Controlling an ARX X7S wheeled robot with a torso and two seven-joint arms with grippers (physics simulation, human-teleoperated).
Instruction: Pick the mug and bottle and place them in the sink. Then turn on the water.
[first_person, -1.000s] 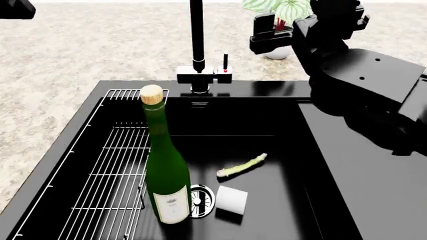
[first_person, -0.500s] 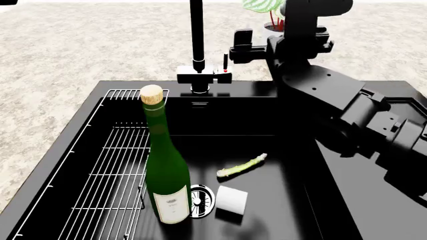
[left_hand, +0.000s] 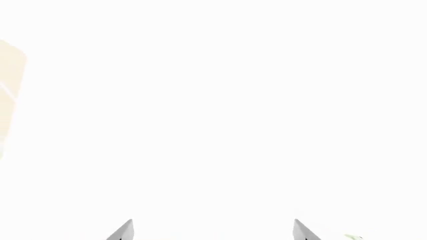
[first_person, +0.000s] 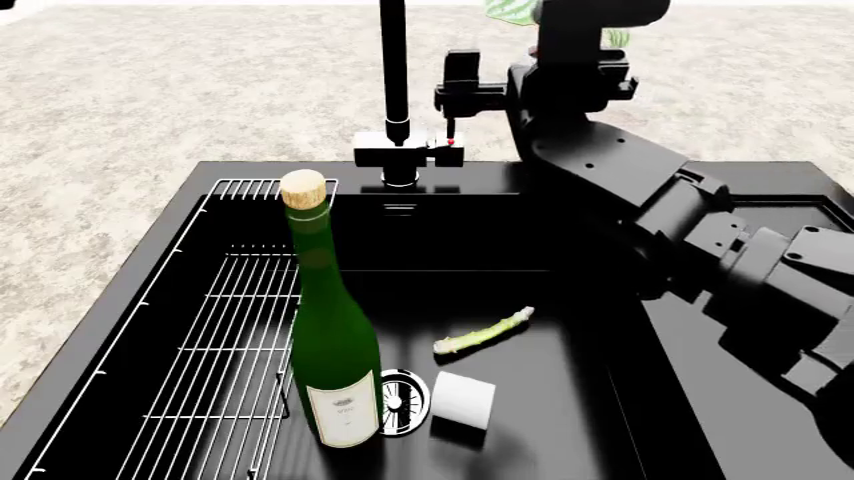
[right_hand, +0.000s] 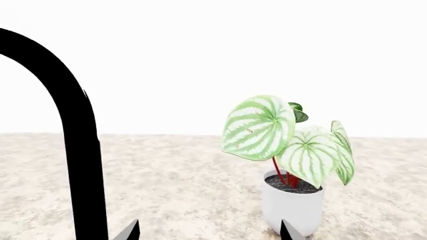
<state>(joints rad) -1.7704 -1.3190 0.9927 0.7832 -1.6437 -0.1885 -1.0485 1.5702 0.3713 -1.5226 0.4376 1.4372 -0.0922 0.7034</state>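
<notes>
Counter: speckled beige stone countertop (first_person: 160, 100) carried the scene.
Sink: black sink (first_person: 747, 400) sat at centre.
Plant: white potted plant (right_hand: 291, 202) stood at 1 o'clock.

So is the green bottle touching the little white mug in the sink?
Apart. The head view shows the bottle standing upright and the mug lying beside it, with the round steel drain showing between them.

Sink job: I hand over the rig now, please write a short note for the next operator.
Right claw: open, holds nothing, beside the faucet handle.
Left claw: open, holds nothing, not seen in the head view.
Bottle: upright in the sink, next to the drain.
Mug: on its side in the basin.
Done: both items placed.
Left: turn on the water; no stream is visible yet.
</notes>
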